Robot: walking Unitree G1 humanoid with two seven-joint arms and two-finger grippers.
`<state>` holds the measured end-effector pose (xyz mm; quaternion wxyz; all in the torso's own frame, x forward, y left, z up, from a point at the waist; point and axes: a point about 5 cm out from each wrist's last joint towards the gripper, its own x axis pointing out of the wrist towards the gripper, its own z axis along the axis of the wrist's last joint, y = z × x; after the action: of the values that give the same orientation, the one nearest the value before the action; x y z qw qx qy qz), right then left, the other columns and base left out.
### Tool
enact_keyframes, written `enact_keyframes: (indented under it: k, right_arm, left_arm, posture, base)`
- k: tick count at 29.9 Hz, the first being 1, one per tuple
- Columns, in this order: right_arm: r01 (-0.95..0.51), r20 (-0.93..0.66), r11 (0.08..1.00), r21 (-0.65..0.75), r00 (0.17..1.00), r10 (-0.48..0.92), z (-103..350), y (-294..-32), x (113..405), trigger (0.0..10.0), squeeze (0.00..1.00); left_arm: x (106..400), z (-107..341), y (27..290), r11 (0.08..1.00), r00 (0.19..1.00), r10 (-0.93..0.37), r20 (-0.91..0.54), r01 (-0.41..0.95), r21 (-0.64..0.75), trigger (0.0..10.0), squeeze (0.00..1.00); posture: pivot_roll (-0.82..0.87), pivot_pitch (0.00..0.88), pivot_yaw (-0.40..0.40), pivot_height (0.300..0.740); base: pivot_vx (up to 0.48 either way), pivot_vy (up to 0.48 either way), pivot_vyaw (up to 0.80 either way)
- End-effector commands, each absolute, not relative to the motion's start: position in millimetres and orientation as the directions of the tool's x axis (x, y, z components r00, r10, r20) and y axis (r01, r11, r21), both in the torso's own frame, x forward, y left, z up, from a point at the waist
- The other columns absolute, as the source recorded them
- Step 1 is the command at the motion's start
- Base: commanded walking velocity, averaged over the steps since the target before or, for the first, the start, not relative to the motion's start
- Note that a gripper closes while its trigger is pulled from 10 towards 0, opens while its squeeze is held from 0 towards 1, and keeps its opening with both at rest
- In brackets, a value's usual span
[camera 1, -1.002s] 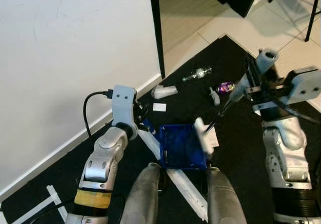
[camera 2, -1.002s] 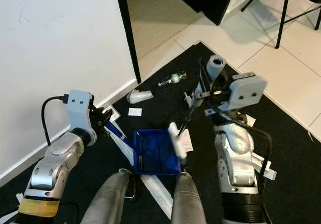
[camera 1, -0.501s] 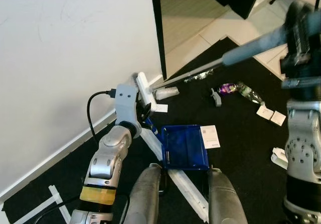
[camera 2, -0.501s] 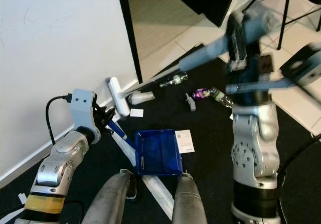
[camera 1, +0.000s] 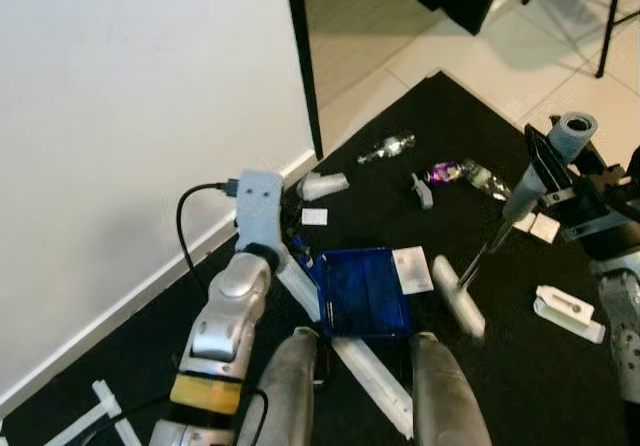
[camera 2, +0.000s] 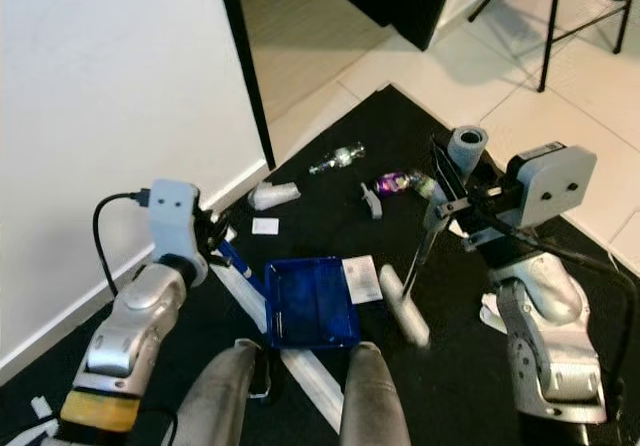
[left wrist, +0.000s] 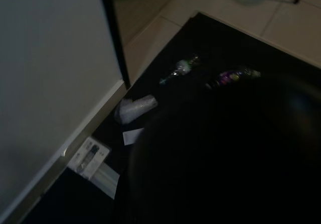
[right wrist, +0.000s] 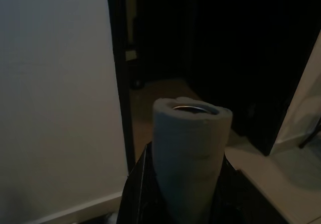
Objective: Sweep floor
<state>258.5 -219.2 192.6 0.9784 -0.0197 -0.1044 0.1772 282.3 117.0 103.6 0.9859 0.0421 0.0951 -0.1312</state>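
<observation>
A white wall stands on the left, with a white skirting along its foot. Beside the wall a dark door frame opens to a wooden floor. Further right, black chair legs stand on pale tiles.

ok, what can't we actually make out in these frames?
- Left gripper: its fingers, hidden behind its wrist in the eye views; left wrist view is mostly dark.
- Broom head: motion-blurred, bristles unreadable.
- Card beside dustpan: print too small.
- Right gripper on broom handle: fingers dark.
</observation>
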Motion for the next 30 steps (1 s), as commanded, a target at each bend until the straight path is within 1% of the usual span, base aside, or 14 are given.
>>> enact_keyframes:
  k: [1,6,8,21,23,25,27,28,30]
  right_arm:
    - [-0.35,0.237,0.933,-0.089,0.902,0.361,201.5,-219.3,254.5,10.0,0.0]
    - [-0.355,0.204,0.926,-0.128,0.904,0.375,195.1,-220.7,256.3,10.0,0.0]
    - [-0.357,0.2,0.925,-0.134,0.904,0.378,194.8,-220.8,256.4,10.0,0.0]
    - [-0.382,0.16,0.911,-0.156,0.9,0.405,195.2,-226.9,252.5,10.0,0.0]
    - [-0.412,0.104,0.895,-0.171,0.896,0.432,186.9,-227.6,248.2,10.0,0.0]
    - [-0.412,0.104,0.895,-0.171,0.896,0.432,186.9,-227.6,248.2,10.0,0.0]
    - [-0.434,0.051,0.88,-0.193,0.891,0.451,179.1,-228.0,244.9,10.0,0.0]
    - [-0.434,0.051,0.88,-0.193,0.891,0.451,179.1,-228.0,244.9,10.0,0.0]
    - [-0.454,-0.019,0.863,-0.223,0.887,0.461,169.7,-230.7,241.5,10.0,0.0]
  left_arm:
    - [275.7,88.0,123.9,0.966,0.942,-0.202,-0.268,0.237,0.103,10.0,0.0]
    - [268.9,96.1,107.2,0.952,0.926,-0.285,-0.247,0.302,0.037,10.0,0.0]
    - [267.7,99.5,104.3,0.948,0.923,-0.3,-0.24,0.316,0.028,10.0,0.0]
    - [264.5,117.2,90.1,0.931,0.923,-0.343,-0.176,0.359,0.069,10.0,0.0]
    - [261.7,115.8,84.3,0.921,0.914,-0.363,-0.182,0.381,0.077,10.0,0.0]
    - [261.7,115.8,84.3,0.921,0.914,-0.363,-0.182,0.381,0.077,10.0,0.0]
    - [259.4,112.4,81.4,0.914,0.907,-0.371,-0.198,0.395,0.096,10.0,0.0]
    - [259.4,112.4,81.4,0.914,0.907,-0.371,-0.198,0.395,0.096,10.0,0.0]
    - [260.4,106.4,82.8,0.913,0.908,-0.348,-0.232,0.385,0.135,10.0,0.0]
  posture:
    - [-0.05,0.313,0.049,0.74]
    - [-0.04,0.307,0.046,0.74]
    - [-0.04,0.306,0.046,0.74]
    - [-0.05,0.3,0.053,0.74]
    - [-0.06,0.298,0.056,0.74]
    - [-0.06,0.298,0.056,0.74]
    - [-0.06,0.298,0.056,0.74]
    - [-0.06,0.298,0.056,0.74]
    - [-0.06,0.299,0.056,0.74]
  base:
    - [0.0,0.0,0.0]
    - [0.0,0.0,0.0]
    - [0.0,0.0,0.0]
    - [0.0,0.0,0.0]
    - [0.0,0.0,0.0]
    - [0.0,0.0,0.0]
    - [0.0,0.0,0.0]
    - [0.0,0.0,0.0]
    - [0.0,0.0,0.0]
